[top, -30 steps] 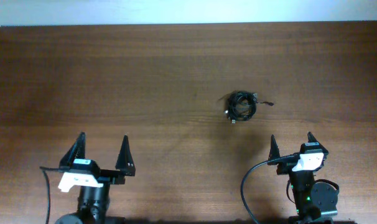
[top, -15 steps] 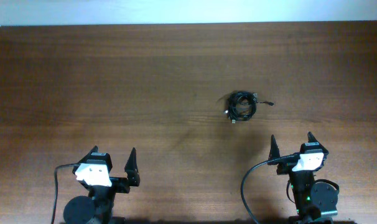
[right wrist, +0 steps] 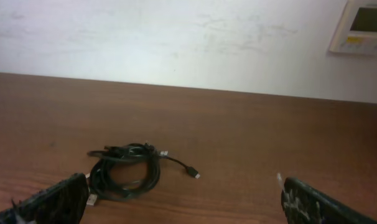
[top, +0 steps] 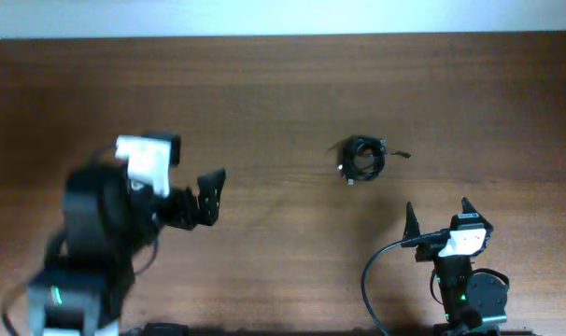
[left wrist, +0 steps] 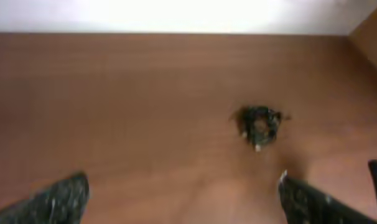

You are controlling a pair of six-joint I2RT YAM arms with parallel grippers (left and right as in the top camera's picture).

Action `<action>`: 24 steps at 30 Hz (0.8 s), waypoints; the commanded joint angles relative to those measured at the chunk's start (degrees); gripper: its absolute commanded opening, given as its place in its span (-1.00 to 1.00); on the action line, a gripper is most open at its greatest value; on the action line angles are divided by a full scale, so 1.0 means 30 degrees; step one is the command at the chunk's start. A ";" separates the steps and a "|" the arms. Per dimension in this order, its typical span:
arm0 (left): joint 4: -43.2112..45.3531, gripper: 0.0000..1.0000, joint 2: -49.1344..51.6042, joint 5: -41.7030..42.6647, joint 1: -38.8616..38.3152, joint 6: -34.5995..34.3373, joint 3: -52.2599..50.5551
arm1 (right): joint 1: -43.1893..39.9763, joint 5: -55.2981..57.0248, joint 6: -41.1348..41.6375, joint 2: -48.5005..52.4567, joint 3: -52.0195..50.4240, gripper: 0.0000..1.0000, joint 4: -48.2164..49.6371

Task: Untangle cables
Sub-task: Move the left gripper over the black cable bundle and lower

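Right of the tabletop's [top: 264, 93] centre: cables [top: 362, 159], one tight black bundle, plug trailing; left gripper [left wrist: 182, 180] and right gripper [top: 437, 205] fingers spread wide, empty; advise pinching separate outer loops.

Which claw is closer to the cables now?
The right claw: the cables lie just ahead of it; the left claw is farther off sideways.

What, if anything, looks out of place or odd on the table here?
Only the cables stand out: they lie bunched in one tight, tangled coil, with one plug end trailing out to the side. Nothing looks spilled or damaged on the table.
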 commanded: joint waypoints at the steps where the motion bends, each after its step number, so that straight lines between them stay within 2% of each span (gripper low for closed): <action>1: -0.4641 0.97 0.6972 0.1464 -0.0408 0.0874 0.8204 | -0.0153 -0.0102 -0.0124 -0.0138 -0.0087 0.97 -0.0160; 3: -0.5799 0.97 1.0061 0.2499 -0.1027 0.0852 1.1154 | -0.0153 -0.0102 -0.0124 -0.0138 -0.0087 0.97 -0.0160; 4: -0.5858 0.97 1.1708 0.4131 -0.1348 0.0852 1.2254 | -0.0153 -0.0095 -0.0124 -0.0138 -0.0087 0.97 -0.0160; 6: -0.5275 0.98 1.3726 0.6215 -0.1654 0.0845 1.2568 | -0.0153 -0.0102 -0.0124 -0.0138 -0.0087 0.97 -0.0160; 8: -0.5217 -1.00 1.5584 0.7089 -0.1967 0.0750 1.2568 | -0.0153 -0.0095 -0.0124 -0.0138 -0.0087 0.97 -0.0160; 11: -0.5195 -1.00 1.8615 0.6929 -0.3242 -0.0423 1.2531 | -0.0153 -0.0102 -0.0124 -0.0138 -0.0087 0.97 -0.0160; 14: -0.5107 -0.99 2.0750 0.4080 -0.4481 -0.2608 1.2531 | -0.0153 -0.0102 -0.0124 -0.0138 -0.0087 0.97 -0.0160; 15: -0.4947 -0.88 2.1325 0.3534 -0.4860 -0.3177 1.2531 | -0.0153 -0.0102 -0.0117 -0.0138 -0.0087 0.97 -0.0160; 16: -0.4561 -0.67 2.1930 0.3402 -0.5238 -0.3279 1.2531 | -0.0153 -0.0102 -0.0124 -0.0138 -0.0087 0.97 -0.0160; 17: -0.3730 -0.32 2.2841 0.3395 -0.5931 -0.3279 1.2531 | -0.0153 -0.0095 -0.0124 -0.0138 -0.0087 0.97 -0.0160; 18: -0.3344 -0.16 2.3154 0.3351 -0.6149 -0.3279 1.2531 | -0.0153 -0.0102 -0.0124 -0.0138 -0.0087 0.97 -0.0160; 20: -0.2186 0.40 2.4043 0.3111 -0.6783 -0.3439 1.2531 | -0.0153 -0.0102 -0.0124 -0.0138 -0.0087 0.97 -0.0160; 24: -0.0670 0.56 2.4990 0.2943 -0.7388 -0.3439 1.2509 | -0.0153 -0.0102 -0.0124 -0.0138 -0.0087 0.97 -0.0160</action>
